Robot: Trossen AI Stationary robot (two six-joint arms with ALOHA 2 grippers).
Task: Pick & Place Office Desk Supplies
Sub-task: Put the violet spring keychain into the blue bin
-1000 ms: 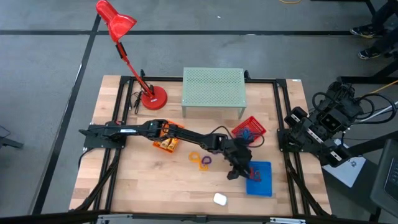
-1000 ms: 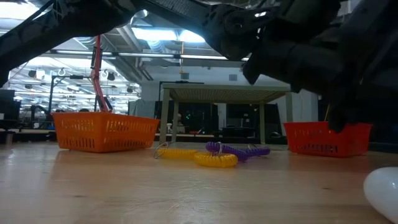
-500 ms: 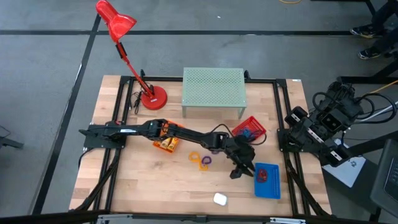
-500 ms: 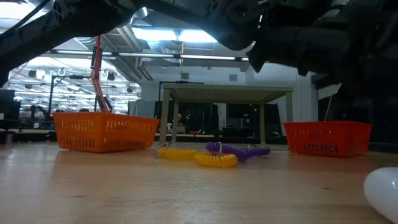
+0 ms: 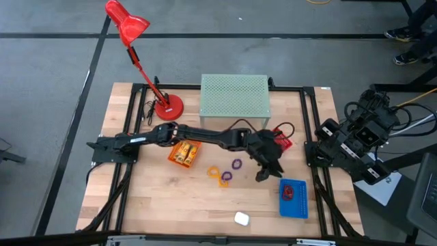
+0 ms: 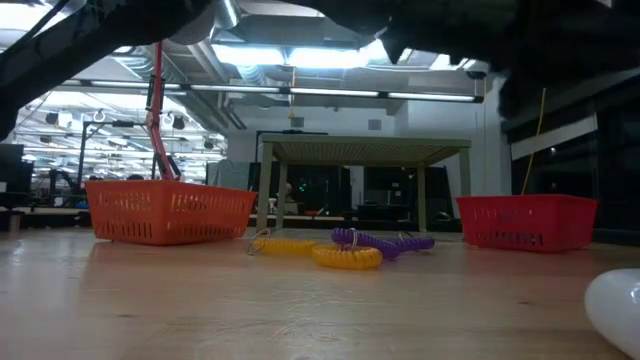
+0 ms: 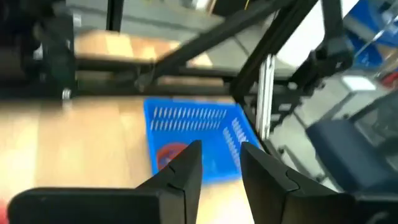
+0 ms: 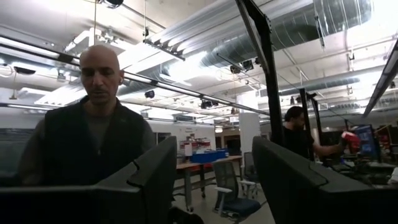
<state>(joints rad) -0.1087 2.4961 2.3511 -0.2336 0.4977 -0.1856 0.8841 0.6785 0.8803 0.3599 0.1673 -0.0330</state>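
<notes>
My left gripper (image 5: 263,175) (image 7: 221,152) hangs open over bare wood, just to the table's left of the blue mesh basket (image 5: 293,198) (image 7: 205,134), and holds nothing. A red loop (image 5: 289,192) (image 7: 169,153) lies in that basket. The orange basket (image 5: 184,154) (image 6: 170,212) holds stubby yellow tubes. The red basket (image 5: 280,141) (image 6: 525,222) sits partly under the left arm. Orange and purple loops (image 5: 225,172) (image 6: 350,250) lie on the wood between the baskets. My right gripper (image 8: 214,155) is open, parked off the table's right edge.
The pale green mesh riser (image 5: 234,99) stands at the far edge, with the red desk lamp (image 5: 164,106) to its left. A white rounded object (image 5: 241,219) (image 6: 615,305) lies near the front edge. Bare wood shows at the near left. People stand in the room beyond.
My left gripper has pulled out of the blue basket, risen and moved toward the far edge, and the arm has swung off the orange basket. A red loop now lies in the blue basket, which has slid a little toward the right edge.
</notes>
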